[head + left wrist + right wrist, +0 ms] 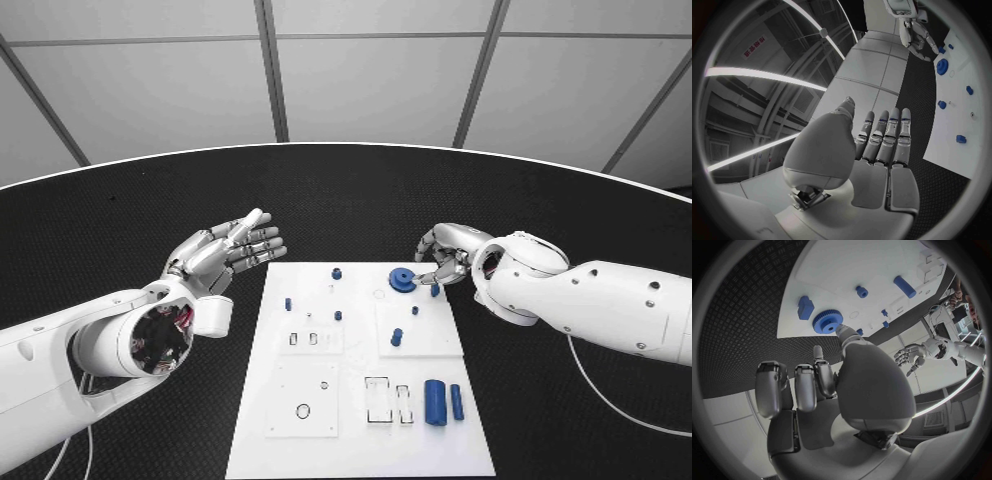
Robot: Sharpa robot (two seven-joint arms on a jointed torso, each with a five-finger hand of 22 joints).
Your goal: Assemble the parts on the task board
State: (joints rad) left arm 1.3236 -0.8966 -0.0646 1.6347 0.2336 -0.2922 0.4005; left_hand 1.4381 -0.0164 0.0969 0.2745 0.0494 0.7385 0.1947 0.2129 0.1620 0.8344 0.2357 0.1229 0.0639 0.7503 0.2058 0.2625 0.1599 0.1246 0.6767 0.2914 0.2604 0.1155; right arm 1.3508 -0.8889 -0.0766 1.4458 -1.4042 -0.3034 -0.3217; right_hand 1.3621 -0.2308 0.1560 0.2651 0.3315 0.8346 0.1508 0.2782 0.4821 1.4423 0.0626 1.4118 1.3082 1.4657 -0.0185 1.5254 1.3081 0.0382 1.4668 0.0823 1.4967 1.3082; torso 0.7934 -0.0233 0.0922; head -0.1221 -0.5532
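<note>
Early stage, most of the job left. The board (361,400) sits mid-table with parts scattered over it: a gear (402,281) near the far right corner, about 1 o'clock from board centre, a small block (434,290) just beside it, a peg (336,272) at 11 o'clock, more small pegs (397,337) around the middle, and a big cylinder (434,401) with a thinner bar (457,402) lying loose at 5 o'clock. Several outlined slots (378,400) near the close end look unfilled.

Right hand (444,258) is at the gear: fingers curled, thumb tip (844,331) at the gear's (826,320) rim, apparently touching (whether it's a real pinch, cannot tell). Gear seems to rest on the board, not lifted; seated on a post or not, can't say.

Left hand (227,249) hovers off the board's far left corner, 10 o'clock, palm sideways, fingers straight and side by side, thumb out, holding nothing.

Judgement: the gear is the step in hand; cylinder, bar and the loose pegs still need placing.
</note>
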